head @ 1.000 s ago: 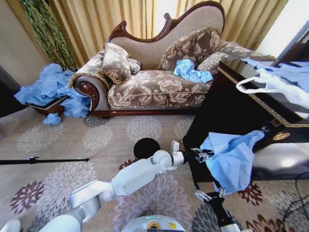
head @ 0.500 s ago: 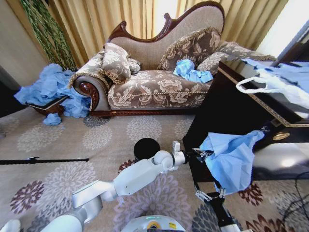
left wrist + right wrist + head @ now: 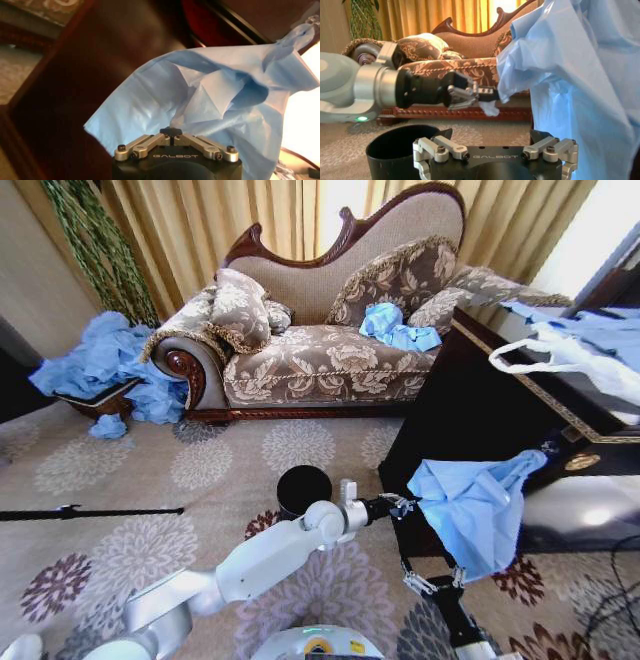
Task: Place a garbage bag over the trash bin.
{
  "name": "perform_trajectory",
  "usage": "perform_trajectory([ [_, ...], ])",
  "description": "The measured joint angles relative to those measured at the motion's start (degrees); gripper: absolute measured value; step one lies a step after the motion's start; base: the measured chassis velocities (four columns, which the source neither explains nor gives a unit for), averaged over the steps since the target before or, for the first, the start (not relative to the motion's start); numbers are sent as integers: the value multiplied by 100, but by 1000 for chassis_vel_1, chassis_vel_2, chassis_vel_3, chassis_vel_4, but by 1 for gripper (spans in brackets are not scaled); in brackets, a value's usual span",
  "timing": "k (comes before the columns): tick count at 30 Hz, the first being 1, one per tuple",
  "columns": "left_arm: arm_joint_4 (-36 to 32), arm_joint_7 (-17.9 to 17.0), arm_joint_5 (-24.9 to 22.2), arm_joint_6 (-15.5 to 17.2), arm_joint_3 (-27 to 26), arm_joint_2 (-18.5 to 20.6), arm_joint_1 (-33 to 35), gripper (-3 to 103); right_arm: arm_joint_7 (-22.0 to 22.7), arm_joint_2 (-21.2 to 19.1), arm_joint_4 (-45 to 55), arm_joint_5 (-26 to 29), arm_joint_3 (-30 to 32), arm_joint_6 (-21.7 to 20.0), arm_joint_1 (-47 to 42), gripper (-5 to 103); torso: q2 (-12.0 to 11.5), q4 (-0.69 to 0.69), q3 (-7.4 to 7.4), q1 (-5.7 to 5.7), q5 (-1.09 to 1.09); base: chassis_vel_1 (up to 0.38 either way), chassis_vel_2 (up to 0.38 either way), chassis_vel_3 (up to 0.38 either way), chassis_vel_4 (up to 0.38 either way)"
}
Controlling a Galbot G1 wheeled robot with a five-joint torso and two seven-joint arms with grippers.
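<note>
My left gripper [image 3: 400,506] has pulled the garbage bag's [image 3: 470,510] edge leftward, fingers pinched on it. My right gripper's [image 3: 433,583] fingers look spread, grip unclear. The thin film may slip free short of the trash bin [image 3: 303,486].

White-grey arm [image 3: 255,558], black end effector [image 3: 470,92], "GALBOT" lettering.

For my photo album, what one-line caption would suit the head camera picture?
Left gripper pinches the edge of the garbage bag while the right gripper is open below it, beside the trash bin.
</note>
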Motion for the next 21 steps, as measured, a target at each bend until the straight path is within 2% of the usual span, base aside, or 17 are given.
perform_trajectory([
  [5, -282, -286, 0, 204, -175, 210, 297, 0, 7, -14, 44, 0, 15, -14, -1, 100, 0, -1, 0, 0, 0, 0, 0, 0, 0],
  [8, -620, -410, -31, 285, -495, 563, 695, 0, 9, -5, 62, -8, 5, -24, 8, 100, 0, 0, 0, 0, -1, 0, 0, 0, 0],
  [11, -776, -433, -50, 297, -704, 732, 904, 0, 8, 7, 62, -28, -16, -25, 19, 100, 0, 1, 0, 0, 0, 0, 0, 0, 0],
  [21, -1250, -443, -102, 301, -1936, 1445, 1818, 0, 6, -26, 152, -35, 5, -62, 50, 100, 0, 0, 0, 0, -1, 0, 0, 0, 0],
])
